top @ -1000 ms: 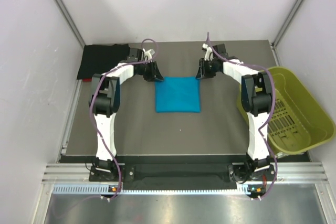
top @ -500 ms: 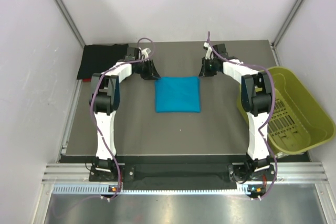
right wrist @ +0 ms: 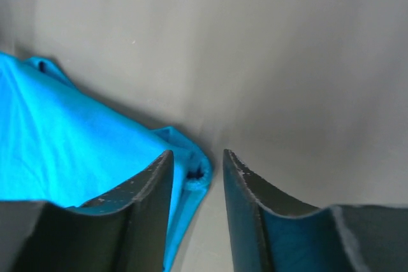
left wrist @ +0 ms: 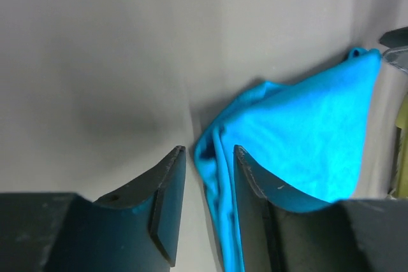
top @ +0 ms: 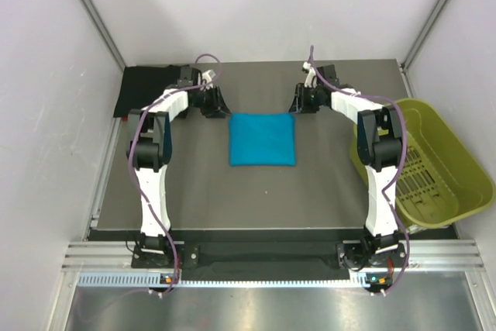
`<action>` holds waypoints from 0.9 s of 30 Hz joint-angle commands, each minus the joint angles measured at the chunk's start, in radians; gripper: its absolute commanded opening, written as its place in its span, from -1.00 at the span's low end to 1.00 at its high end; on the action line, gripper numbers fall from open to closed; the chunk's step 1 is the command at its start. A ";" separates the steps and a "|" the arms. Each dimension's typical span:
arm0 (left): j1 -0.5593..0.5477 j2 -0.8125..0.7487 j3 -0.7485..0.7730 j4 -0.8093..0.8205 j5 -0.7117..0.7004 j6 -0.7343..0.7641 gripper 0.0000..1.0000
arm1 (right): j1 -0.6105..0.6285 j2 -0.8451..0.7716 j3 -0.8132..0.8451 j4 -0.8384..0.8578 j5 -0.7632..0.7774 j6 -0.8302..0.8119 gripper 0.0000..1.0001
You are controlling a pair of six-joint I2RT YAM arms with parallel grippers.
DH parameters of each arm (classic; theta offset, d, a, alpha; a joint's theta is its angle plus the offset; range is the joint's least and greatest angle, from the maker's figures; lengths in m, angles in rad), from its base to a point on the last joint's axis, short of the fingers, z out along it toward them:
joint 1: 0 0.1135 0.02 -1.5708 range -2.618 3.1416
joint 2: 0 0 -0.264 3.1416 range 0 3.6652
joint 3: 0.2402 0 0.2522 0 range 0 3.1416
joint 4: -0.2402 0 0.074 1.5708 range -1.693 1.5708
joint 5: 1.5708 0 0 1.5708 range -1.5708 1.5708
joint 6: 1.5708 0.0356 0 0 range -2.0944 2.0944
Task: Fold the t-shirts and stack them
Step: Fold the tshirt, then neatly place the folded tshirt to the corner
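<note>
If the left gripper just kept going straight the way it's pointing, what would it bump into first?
Probably the corner of the folded bright teal-blue cloth t-shirt, lying just ahead of the open left gripper. Depth is hard to judge, so it might touch the grey table top beside that corner.

Left fingers (left wrist: 167, 208) pulled back-left off teal t-shirt (left wrist: 306, 144) corner — right fingers (right wrist: 143, 202) edged back slightly.

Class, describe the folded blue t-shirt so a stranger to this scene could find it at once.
Look at the dark grey table. Near its middle lies a bright teal-blue cloth t-shirt, folded into a flat rectangle. Unlike the black cloth in the far left corner and the yellow-green plastic bin on the right, it alone is blue.
</note>
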 commanded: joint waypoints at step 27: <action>0.000 -0.212 -0.459 0.166 0.189 -0.104 -0.49 | -0.012 -0.015 -0.066 0.119 -0.051 -0.005 -1.00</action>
